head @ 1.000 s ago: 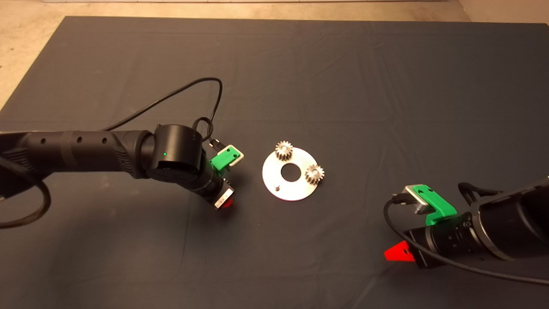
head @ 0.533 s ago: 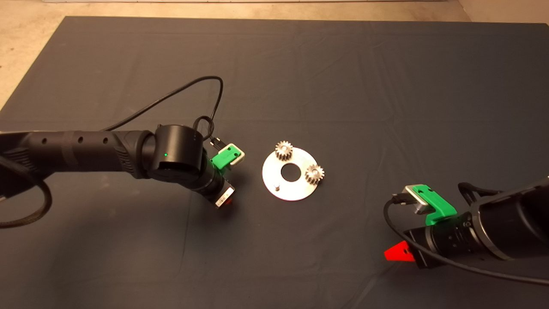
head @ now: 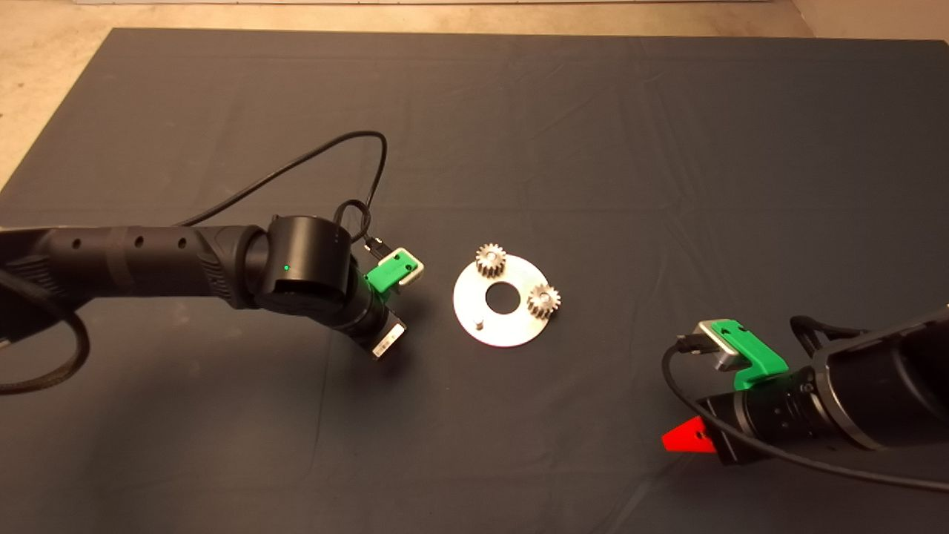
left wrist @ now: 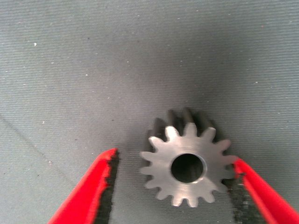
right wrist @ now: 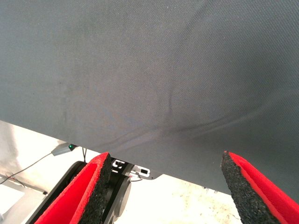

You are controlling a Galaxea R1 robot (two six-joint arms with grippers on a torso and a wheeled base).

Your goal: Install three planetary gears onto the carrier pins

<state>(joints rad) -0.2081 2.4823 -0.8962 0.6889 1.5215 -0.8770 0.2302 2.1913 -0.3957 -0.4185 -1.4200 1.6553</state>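
The shiny disc [head: 511, 330] lies mid-mat. Two planetary gears sit on its carrier pins, one at the far side [head: 491, 259] and one at the right [head: 543, 300]. The third pin [head: 480, 322] stands bare at the near left. My left gripper [head: 387, 343] points down at the mat just left of the disc. In the left wrist view it [left wrist: 175, 156] is open around the third gear [left wrist: 187, 163], which lies flat on the mat. One pad [left wrist: 233, 186] touches its teeth and the other is a little apart. My right gripper [head: 686, 437] waits open and empty at the lower right.
A black cable [head: 326, 156] loops up from the left wrist over the mat. The right wrist view shows the gripper [right wrist: 166, 154] open above the mat's edge [right wrist: 154, 175], with a dark machine base [right wrist: 117, 172] on the pale floor beyond.
The red fingertip that showed under the left gripper in the head view has gone out of sight. The right arm, the disc and the two mounted gears have not moved.
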